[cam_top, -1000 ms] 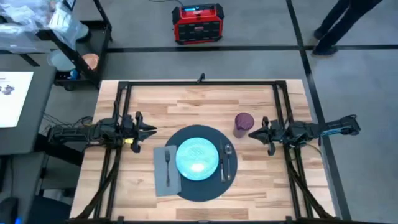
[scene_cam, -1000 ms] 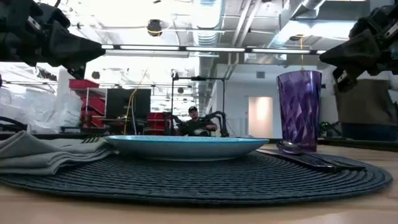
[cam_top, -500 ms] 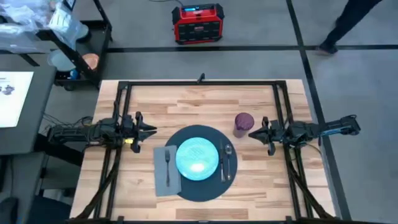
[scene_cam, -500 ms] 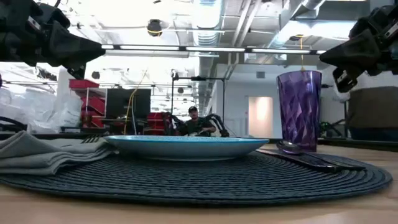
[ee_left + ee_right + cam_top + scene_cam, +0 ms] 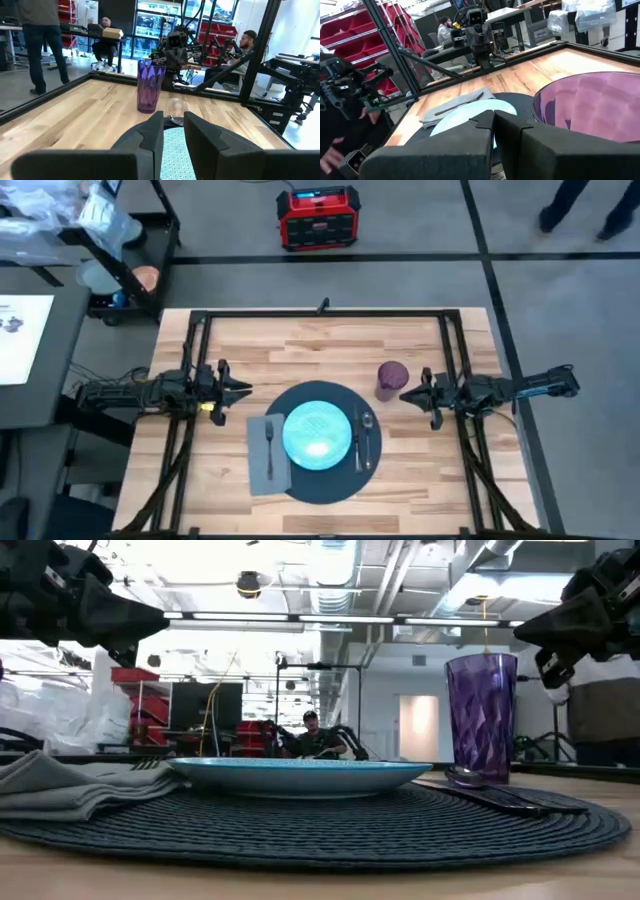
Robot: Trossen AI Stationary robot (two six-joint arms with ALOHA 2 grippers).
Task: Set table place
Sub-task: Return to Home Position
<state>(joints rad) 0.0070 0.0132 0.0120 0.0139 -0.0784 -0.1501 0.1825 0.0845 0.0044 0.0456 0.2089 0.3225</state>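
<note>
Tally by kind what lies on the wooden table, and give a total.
Mat: 1
Plate: 1
Napkin: 1
Fork: 1
Spoon: 1 (a thin dark piece beside it is too small to tell, not counted)
Cup: 1
Total: 6

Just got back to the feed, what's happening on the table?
Nothing is being handled. The left hand hovers left of the mat, slightly open, empty; the right hand, shut and empty, hovers beside the purple cup. The plate sits on the mat, fork on the napkin to its left, spoon to its right.
</note>
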